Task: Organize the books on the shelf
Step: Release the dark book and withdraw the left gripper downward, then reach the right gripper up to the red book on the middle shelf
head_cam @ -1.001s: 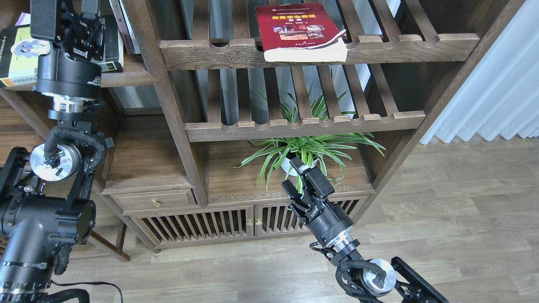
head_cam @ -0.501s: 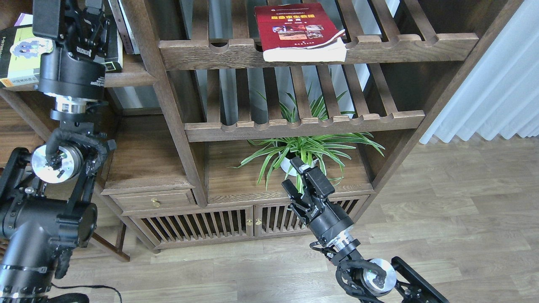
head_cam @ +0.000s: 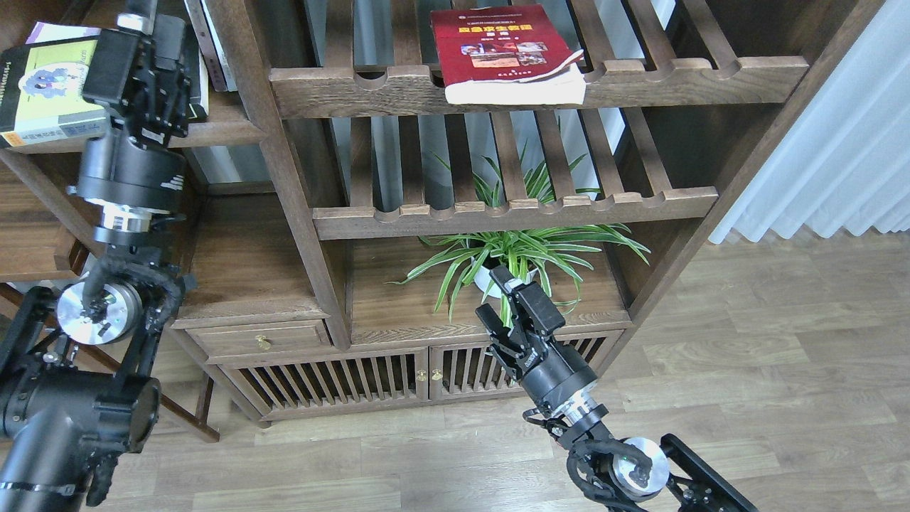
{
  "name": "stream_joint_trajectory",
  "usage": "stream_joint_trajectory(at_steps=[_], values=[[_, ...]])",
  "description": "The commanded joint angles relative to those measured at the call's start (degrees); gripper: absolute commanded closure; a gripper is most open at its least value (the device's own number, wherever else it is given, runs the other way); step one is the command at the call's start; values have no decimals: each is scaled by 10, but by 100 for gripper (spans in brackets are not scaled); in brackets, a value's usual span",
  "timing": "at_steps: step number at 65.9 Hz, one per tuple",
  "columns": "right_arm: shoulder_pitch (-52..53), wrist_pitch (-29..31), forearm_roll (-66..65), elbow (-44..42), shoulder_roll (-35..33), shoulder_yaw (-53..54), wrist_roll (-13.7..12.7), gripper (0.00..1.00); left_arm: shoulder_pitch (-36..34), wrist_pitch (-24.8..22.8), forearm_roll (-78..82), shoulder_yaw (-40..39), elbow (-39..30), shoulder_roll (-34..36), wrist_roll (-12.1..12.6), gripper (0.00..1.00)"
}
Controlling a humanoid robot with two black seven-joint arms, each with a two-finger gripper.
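The left gripper (head_cam: pixel 138 32) is raised at the solid dark-brown wooden shelf board (head_cam: pixel 220 128), its 2 black fingers (head_cam: pixel 114 60) spread fairly wide with nothing gripped. Just left of those fingers, the thick yellow-green book with a black border (head_cam: pixel 46 89) lies flat on that board, and a thin pale lilac-white paperback (head_cam: pixel 53 32) peeks out from beneath its far edge. Well right of the fingers, the thick dark-red paperback (head_cam: pixel 508 50) lies flat on a slatted rack with a scalloped front rail (head_cam: pixel 682 78), its page edge overhanging. The right gripper (head_cam: pixel 501 299) hangs low before a green spider plant (head_cam: pixel 519 249), fingers slightly parted, holding nothing.
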Motion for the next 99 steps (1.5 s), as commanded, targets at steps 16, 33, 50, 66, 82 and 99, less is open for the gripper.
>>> stream_joint_trajectory(at_steps=[16,33,50,66,82,99], values=[[-2,14,1,2,0,14,0,2,64,0,2,102,0,-8,3,47],[1,32,3,27,0,46,0,2,168,0,2,147,0,-8,0,40],[17,29,2,83,0,70,0,2,211,0,3,174,4,-8,0,31],[88,11,-1,107,0,77,1,6,233,0,3,175,18,-8,1,25],[155,-40,-1,107,0,80,12,6,234,0,3,178,22,-8,3,24],[223,-130,4,84,0,81,35,6,253,0,0,179,22,-8,0,22]])
